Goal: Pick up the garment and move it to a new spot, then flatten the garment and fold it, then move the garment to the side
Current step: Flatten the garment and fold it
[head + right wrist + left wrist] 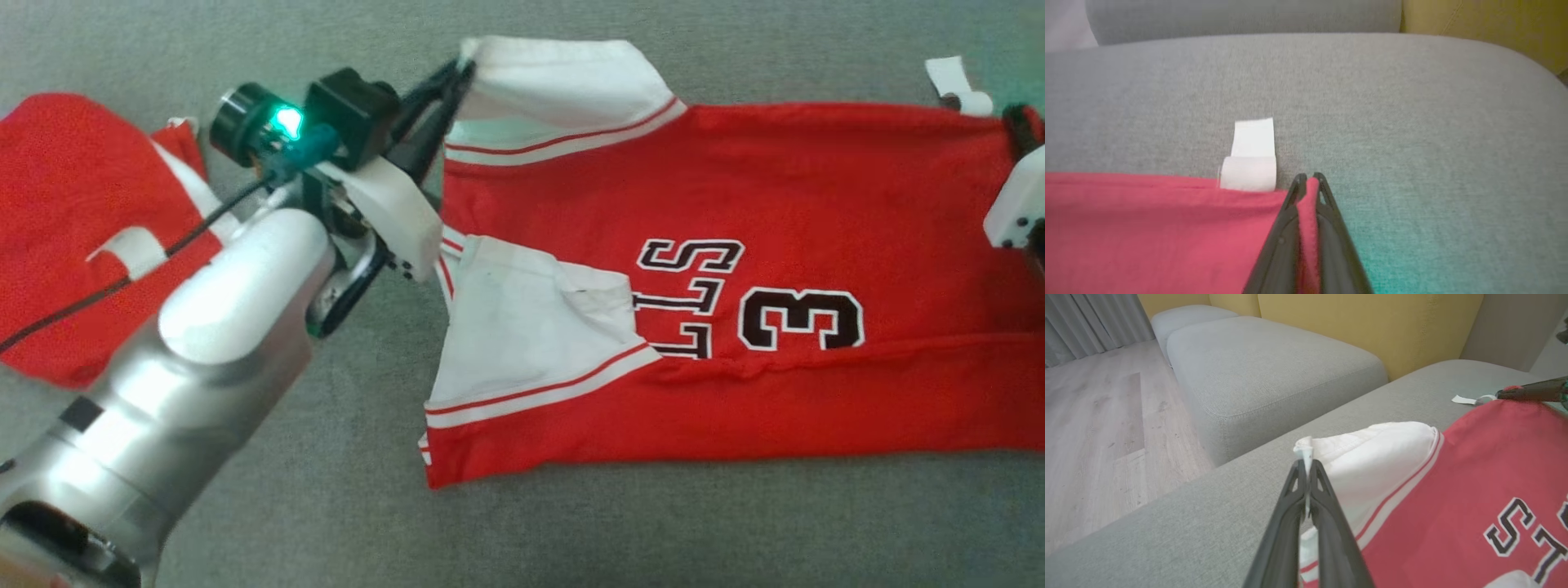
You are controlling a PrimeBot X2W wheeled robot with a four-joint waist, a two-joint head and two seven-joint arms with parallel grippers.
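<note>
the left arm (204, 327) stretches diagonally forward; the left gripper (459, 75) has its fingers (1290, 514) clamped on a white sleeve tip (1303, 447) of the red printed jersey (775, 180). the right gripper (1308, 179) pinches its hem corner. the jersey lies flat on the grey fabric cushion (326, 490), lengthwise left-right, sleeves leftward; a folded sleeve (531, 327) hides some lettering (694, 294).
</note>
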